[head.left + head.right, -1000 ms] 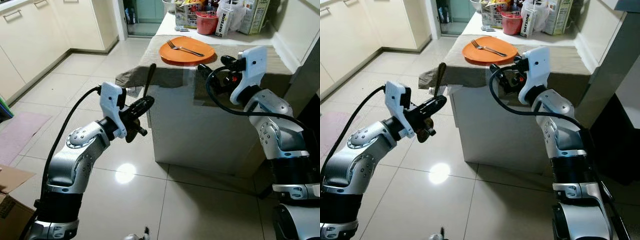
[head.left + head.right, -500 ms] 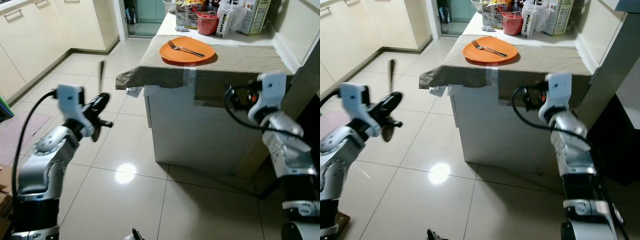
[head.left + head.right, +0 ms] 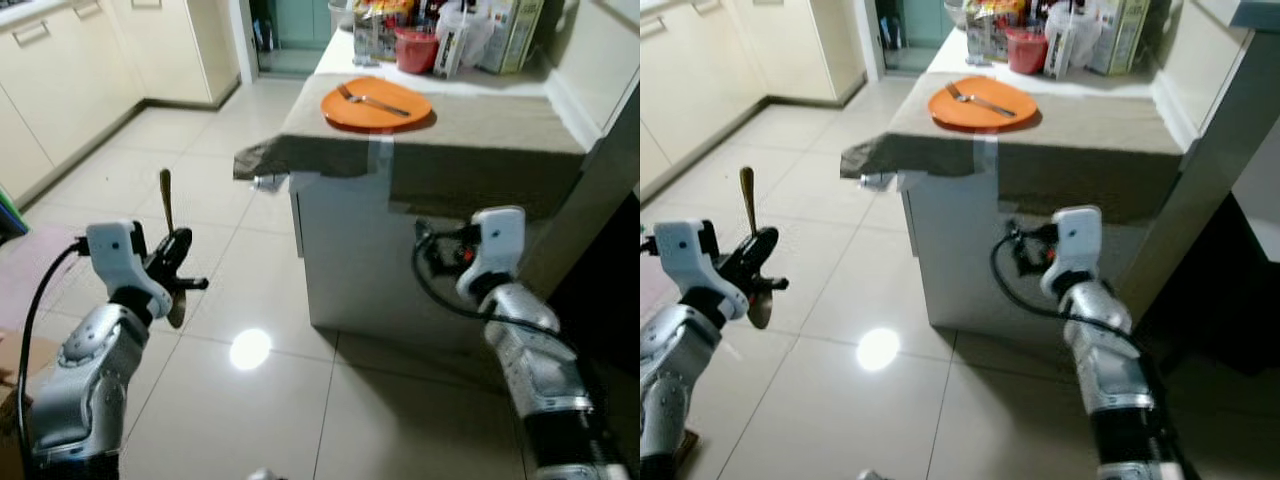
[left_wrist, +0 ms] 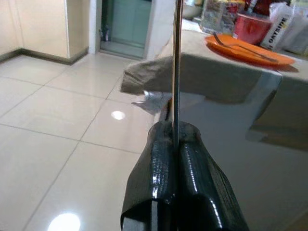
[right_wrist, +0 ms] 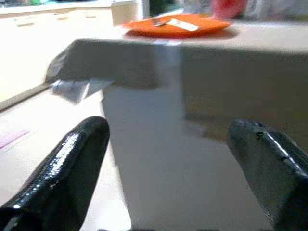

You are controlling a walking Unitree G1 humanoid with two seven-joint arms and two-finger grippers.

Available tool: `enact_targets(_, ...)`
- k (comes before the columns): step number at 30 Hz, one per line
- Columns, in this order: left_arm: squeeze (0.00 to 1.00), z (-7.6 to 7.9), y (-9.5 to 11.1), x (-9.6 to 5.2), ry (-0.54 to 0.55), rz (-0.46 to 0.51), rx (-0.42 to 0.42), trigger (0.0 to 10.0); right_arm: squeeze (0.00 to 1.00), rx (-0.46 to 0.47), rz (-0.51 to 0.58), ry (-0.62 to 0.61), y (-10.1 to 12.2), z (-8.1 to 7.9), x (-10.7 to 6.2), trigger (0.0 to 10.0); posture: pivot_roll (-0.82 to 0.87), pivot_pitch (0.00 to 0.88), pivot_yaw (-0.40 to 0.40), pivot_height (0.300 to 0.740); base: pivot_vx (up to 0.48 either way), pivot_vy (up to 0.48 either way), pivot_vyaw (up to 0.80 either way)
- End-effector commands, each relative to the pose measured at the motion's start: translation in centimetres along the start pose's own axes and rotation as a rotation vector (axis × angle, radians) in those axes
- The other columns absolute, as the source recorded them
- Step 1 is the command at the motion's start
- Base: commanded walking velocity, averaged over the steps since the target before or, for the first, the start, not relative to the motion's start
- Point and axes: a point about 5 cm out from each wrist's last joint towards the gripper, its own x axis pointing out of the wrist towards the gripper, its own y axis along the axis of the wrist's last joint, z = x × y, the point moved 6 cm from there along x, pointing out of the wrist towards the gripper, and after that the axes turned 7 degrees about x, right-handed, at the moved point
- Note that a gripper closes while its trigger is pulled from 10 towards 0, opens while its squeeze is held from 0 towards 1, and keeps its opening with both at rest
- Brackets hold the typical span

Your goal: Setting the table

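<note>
Left jaws point(image 4: 175, 139) pinched on a spoon point(image 3: 167, 205): handle sticks up, bowl hangs below the fingers point(image 4: 202, 168). Right jaws point(image 5: 168, 154) spread wide, holding nothing, low in front of the desk point(image 3: 480, 120).

I'm standing off the desk's near corner. Orange plate point(image 3: 376, 101) with a fork point(image 3: 371, 99) on it sits on top, toward the left edge; spoon is well short of the plate, out over the floor tiles point(image 3: 200, 150).

Risks as I see them:
- Grip is thin on a smooth handle, so the spoon could pivot or slip out mid-swing.
- Brown cloth point(image 3: 300, 155) overhangs the corner; the left arm coming up could snag it and drag the plate.
- The right arm is near the desk's front panel and could clip it on approach.
</note>
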Motion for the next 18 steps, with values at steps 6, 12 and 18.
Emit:
enact_targets(6, 0.00, 3.2, -3.5, -2.5, -0.043, -0.068, -0.020, 0.0, 0.00, 0.041, -0.108, 0.184, -3.1, -2.1, -2.9, 10.0, -0.13, 0.000, 0.063, 0.740, 0.000, 0.000, 0.00)
enact_targets(12, 0.00, 3.6, -4.2, -3.0, -0.019, -0.065, -0.027, 0.0, 0.00, 0.037, -0.081, 0.125, -3.0, -1.6, -3.7, 10.0, -0.14, 0.000, 0.059, 0.740, 0.000, 0.000, 0.00)
enact_targets(18, 0.00, 3.6, -3.4, -2.6, -0.002, -0.030, -0.034, 0.0, 0.00, 0.097, 0.013, -0.108, -1.1, 1.4, -2.9, 10.0, -0.14, 0.000, 0.059, 0.740, 0.000, 0.000, 0.00)
